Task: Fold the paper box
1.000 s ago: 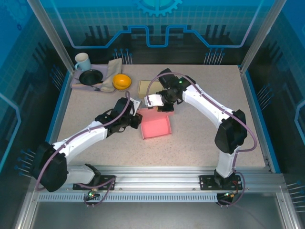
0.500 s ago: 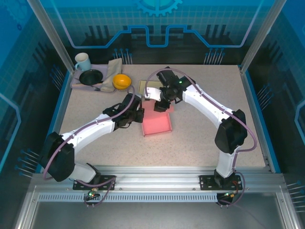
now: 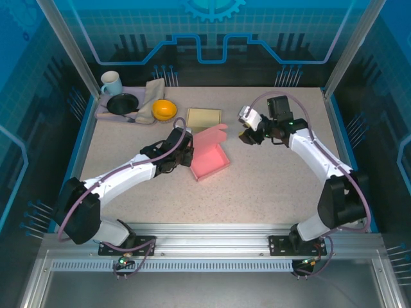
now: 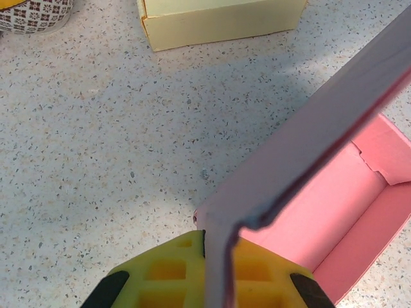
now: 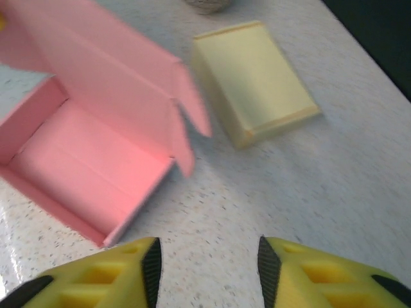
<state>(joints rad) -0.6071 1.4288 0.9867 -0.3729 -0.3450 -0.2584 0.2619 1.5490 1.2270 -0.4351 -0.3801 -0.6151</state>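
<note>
- Two arms in play: left gripper (image 3: 187, 154) pinched shut on the left side of the pink paper box's raised lid, mid-table.
- Right gripper (image 3: 248, 136) hangs empty, jaws parted, off right.
- Best bet: hold that pinch firm and press the lid down squarely.

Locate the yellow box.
In the top view the yellow box lies flat at the far middle of the table, right of the orange bowl and just behind the open pink box.
</note>
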